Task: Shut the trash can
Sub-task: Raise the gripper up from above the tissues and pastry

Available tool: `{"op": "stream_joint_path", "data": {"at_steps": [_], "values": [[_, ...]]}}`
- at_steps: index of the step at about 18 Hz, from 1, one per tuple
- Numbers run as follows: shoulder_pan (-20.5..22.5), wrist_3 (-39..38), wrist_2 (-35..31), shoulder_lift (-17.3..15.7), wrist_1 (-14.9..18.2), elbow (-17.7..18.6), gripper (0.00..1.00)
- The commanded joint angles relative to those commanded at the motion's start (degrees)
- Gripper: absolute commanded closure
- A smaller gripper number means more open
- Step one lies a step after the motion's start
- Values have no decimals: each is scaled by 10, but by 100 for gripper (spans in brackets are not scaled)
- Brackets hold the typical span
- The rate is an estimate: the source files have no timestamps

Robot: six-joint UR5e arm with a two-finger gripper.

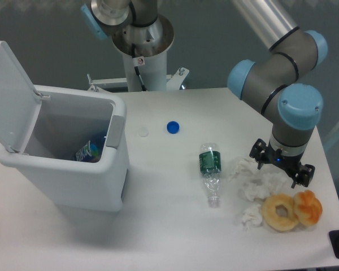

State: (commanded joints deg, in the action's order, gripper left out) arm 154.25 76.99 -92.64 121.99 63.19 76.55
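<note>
White plastic makes up the trash can (pixel 73 169), which stands on the left side of the table (pixel 169 237). Its lid (pixel 8 96) is up and leans back to the left, and the lid's top corner is cut off by the edge of the picture. A grey tab (pixel 116 131) sits on its front rim. Inside, low down, lies something blue and shiny (pixel 90 151), but it is hard to tell what it is.

The gripper (pixel 282 167) hangs at the right, well apart from the trash can, over crumpled white paper (pixel 259 185). Its fingers are spread.

The table is white and the wall behind is dark grey. A clear bottle (pixel 211 172) lies in the middle. A blue cap (pixel 173 127) lies near a white cap (pixel 143 132). A ring-shaped doughnut and a browned bun touch beside the paper.
</note>
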Motion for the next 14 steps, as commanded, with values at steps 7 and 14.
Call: {"op": "stream_joint_path", "data": {"at_steps": [7,14], "values": [[0,-13,18,-38,5,21,0],[-25,-154,21,-96,8,39,0]]}}
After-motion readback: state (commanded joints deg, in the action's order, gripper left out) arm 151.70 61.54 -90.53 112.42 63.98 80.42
